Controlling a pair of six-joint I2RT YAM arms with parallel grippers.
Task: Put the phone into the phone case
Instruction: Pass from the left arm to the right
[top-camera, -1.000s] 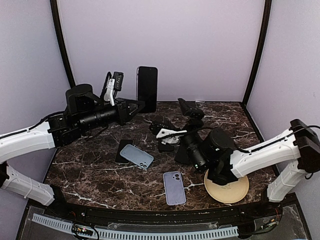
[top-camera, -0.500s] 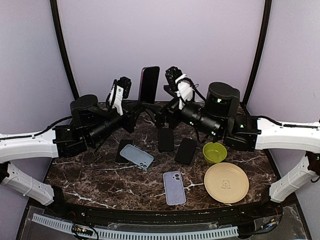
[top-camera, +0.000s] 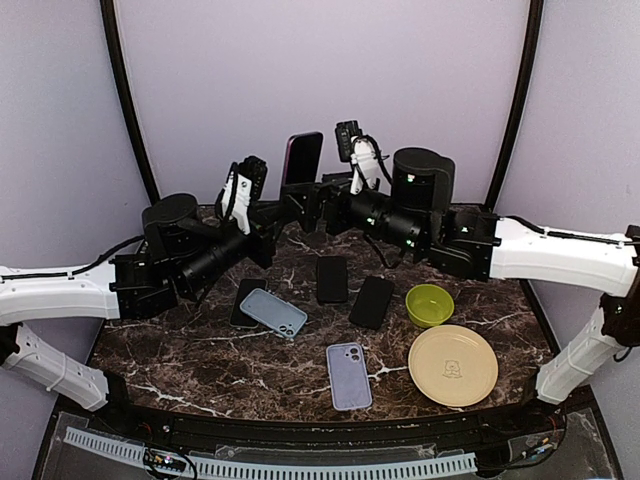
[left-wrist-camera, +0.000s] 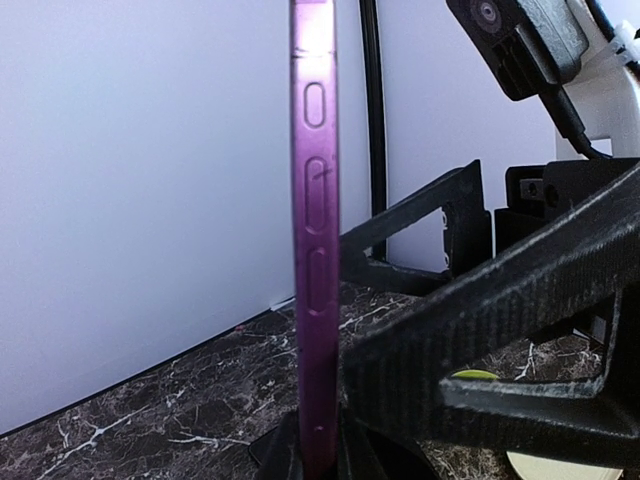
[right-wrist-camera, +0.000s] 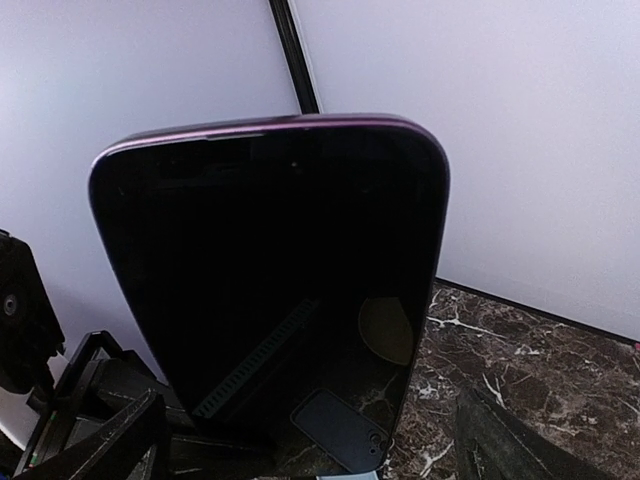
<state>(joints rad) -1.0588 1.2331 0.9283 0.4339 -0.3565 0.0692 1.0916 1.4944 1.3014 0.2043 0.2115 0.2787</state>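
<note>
Now the phone (top-camera: 304, 158) stands upright above the worktop's back edge, long axis vertical, its lower end pinched by the left gripper (top-camera: 284, 210); the right gripper (top-camera: 322, 208), fingers spread, flanks it.

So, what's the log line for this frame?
phase: phone held aloft, not cased | left gripper: shut on phone, upright | right gripper: open, straddling phone | front blue case: flat on table

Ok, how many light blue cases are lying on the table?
2. One light blue case lies left of centre, partly over a black slab; the second case lies nearer the front, left of the tan plate. None seems hidden.
</note>
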